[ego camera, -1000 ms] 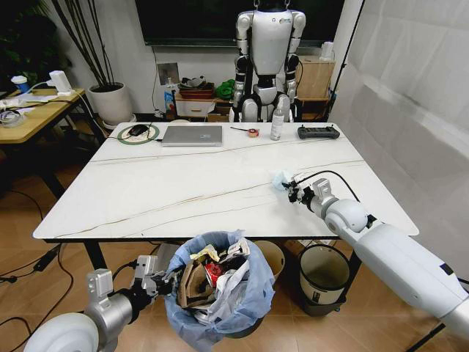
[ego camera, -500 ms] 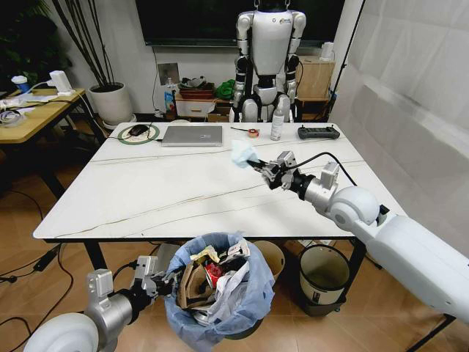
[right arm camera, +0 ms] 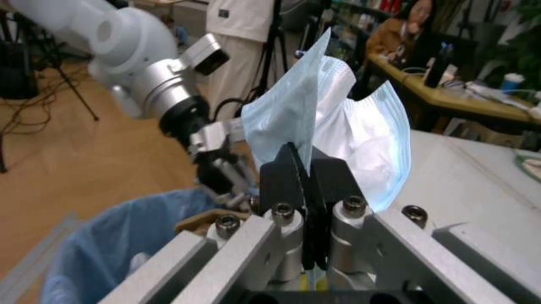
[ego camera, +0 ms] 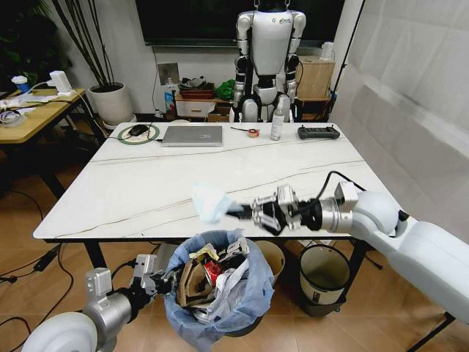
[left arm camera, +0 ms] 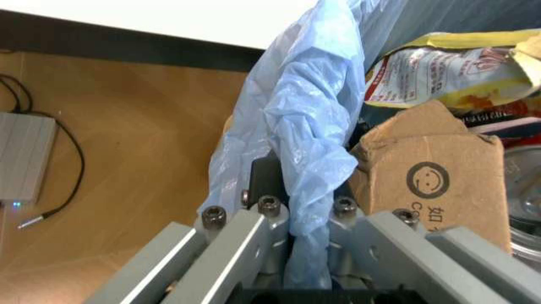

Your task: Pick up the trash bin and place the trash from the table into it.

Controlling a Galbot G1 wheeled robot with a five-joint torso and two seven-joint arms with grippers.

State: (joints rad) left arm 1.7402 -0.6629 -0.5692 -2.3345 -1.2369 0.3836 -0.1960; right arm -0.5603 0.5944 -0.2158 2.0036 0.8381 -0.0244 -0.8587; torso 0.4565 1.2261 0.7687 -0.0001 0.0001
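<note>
The trash bin (ego camera: pixel 220 293), lined with a crinkly light-blue bag, hangs below the table's front edge, full of trash such as a torn cardboard box (left arm camera: pixel 431 183) and a printed packet (left arm camera: pixel 448 63). My left gripper (ego camera: pixel 167 281) is shut on the bin's rim and bag (left arm camera: pixel 308 158). My right gripper (ego camera: pixel 233 213) reaches left over the front edge of the table (ego camera: pixel 146 198) and is shut on a light-blue face mask (ego camera: pixel 211 202). The mask hangs just above the bin's far rim. In the right wrist view the mask (right arm camera: pixel 338 126) stands up from the shut fingers (right arm camera: pixel 283 177), with the bin (right arm camera: pixel 127 253) below.
At the table's far edge lie a silver laptop (ego camera: pixel 192 135), a bottle (ego camera: pixel 277 121) and a black controller (ego camera: pixel 318 133). A cream bucket (ego camera: pixel 272 257) and a grey-black bin (ego camera: pixel 322 275) stand under the table. A humanoid robot (ego camera: pixel 270 59) stands behind it, a wooden desk (ego camera: pixel 37 110) at left.
My right gripper has lifted the mask off the table's right side and swung it left and toward the front edge, over the bin. The left arm and bin have stayed put.
</note>
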